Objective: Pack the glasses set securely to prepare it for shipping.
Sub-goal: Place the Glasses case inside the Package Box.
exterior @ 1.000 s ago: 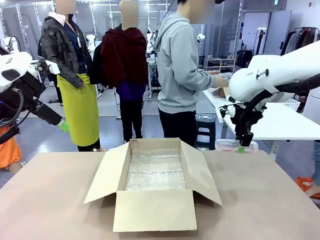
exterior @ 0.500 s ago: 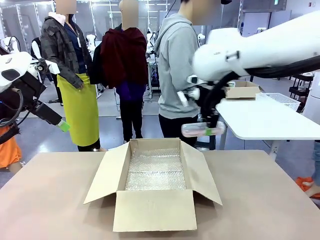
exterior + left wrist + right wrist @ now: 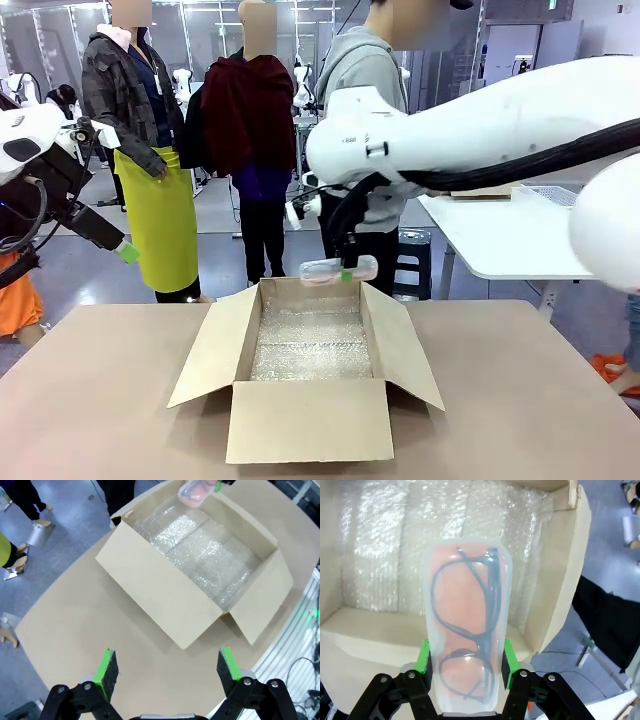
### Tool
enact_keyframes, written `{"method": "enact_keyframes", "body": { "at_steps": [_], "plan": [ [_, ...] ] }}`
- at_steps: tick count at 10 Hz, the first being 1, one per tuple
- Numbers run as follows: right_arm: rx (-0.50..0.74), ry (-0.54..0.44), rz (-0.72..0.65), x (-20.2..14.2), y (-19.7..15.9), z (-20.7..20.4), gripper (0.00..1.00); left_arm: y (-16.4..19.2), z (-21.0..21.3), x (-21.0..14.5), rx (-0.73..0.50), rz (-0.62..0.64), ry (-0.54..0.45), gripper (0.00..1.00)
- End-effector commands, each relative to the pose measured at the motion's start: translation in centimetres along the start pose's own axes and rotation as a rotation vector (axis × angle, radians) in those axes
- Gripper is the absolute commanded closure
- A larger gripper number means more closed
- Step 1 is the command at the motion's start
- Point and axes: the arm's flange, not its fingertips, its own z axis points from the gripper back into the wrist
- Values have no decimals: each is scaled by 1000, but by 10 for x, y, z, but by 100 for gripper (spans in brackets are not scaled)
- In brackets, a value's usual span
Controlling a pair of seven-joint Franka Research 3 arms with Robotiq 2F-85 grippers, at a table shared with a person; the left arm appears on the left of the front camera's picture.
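— What had changed over that last second?

— The right arm had swung across. A second earlier its claw was down at the white side counter on the right, already on the case. Half a second later it was midway, with the case in the air. By this moment the right claw hung over the far end of the cardboard box.

— And the rest?

— The box had not shifted on the counter. Its flaps stood open as before, and the bubble wrap lay flat across its floor. The left arm had stayed out at the left, its left claw spread wide with nothing between the pads.

— Where was the case exactly?

— The pink case was pinched in the right claw, with a green pad on each long side near the middle. It was held above the box's far wall, clear of the bubble wrap below. From the front it lay roughly level, with its long side running across the picture.

— How did it look?

— It was oblong with rounded corners, a frosted pale pink. The dark outline of a pair of spectacles showed through the top, one lens ring beyond the other along its length
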Motion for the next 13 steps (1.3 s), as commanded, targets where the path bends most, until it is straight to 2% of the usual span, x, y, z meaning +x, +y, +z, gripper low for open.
{"method": "enact_keyframes", "body": {
  "at_steps": [1, 3, 5, 6, 13],
  "plan": [
    [9, 4, -43, 24, -16, -3, 36, 1, 3, 1, -4, -7, -7, 0],
    [46, 4, -68, 33, -14, -35, 36, 1, 3, 1, -4, -7, -7, 0],
    [28, -15, -103, 30, -5, -63, 36, 1, 3, 1, -4, -7, -7, 0],
    [14, -16, -116, 36, 2, -103, 36, 1, 3, 1, -4, -7, -7, 0],
    [14, 25, -109, 42, 7, -133, 36, 1, 3, 1, -4, -7, -7, 0]
  ]
}}
